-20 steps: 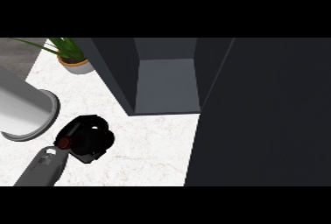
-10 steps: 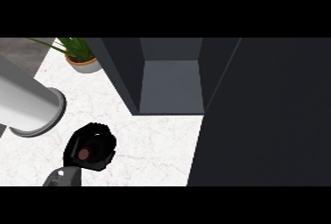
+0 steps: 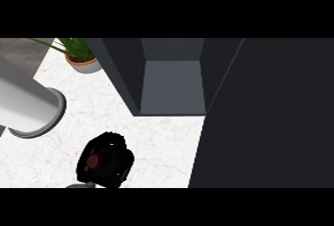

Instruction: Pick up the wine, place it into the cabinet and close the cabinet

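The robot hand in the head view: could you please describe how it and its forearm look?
Only one robot hand shows, low at the view's left. It is black, with a chunky rounded shape and ridged fingers along its upper edge. A dark red round patch sits at its middle. Below it, a small piece of grey forearm enters from the lower edge. No cables or markings are visible.

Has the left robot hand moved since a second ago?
Yes. The left robot hand, curled round the wine, has shifted right toward the open cabinet and away from the white cylinder.
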You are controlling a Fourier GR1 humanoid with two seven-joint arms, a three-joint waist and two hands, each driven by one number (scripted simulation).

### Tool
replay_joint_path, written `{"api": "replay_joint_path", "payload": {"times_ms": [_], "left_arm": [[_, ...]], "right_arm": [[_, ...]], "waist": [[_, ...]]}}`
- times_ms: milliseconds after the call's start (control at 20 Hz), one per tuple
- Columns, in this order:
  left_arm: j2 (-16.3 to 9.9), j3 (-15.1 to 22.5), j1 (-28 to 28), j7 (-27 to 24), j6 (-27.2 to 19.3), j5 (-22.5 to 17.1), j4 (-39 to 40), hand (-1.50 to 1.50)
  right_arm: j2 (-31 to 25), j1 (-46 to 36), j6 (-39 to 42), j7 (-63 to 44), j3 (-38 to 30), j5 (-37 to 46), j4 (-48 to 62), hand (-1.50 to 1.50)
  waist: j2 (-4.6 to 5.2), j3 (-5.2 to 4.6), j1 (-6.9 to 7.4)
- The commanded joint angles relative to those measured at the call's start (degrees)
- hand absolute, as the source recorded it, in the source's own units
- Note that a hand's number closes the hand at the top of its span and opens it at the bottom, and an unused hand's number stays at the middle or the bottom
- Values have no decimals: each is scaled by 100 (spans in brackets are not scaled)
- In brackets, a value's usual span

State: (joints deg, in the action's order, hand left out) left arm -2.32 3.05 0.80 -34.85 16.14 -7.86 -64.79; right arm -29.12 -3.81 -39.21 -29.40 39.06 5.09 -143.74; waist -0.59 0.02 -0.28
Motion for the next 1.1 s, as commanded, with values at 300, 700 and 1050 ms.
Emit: {"api": "replay_joint_path", "payload": {"times_ms": [300,700,1050], "left_arm": [[230,938,-496,1363,-898,-165,-1944,150],[232,1386,-159,1470,-2233,31,-2201,150],[146,916,843,1516,-2327,78,-1211,150]], "right_arm": [[-221,223,-126,-498,177,629,-1244,-150],[-474,663,-48,-114,159,404,-1264,-150],[-587,679,-4,55,4,144,-1264,-150]], "waist": [[10,-9,-56],[25,-6,-73],[49,-12,-90]]}}
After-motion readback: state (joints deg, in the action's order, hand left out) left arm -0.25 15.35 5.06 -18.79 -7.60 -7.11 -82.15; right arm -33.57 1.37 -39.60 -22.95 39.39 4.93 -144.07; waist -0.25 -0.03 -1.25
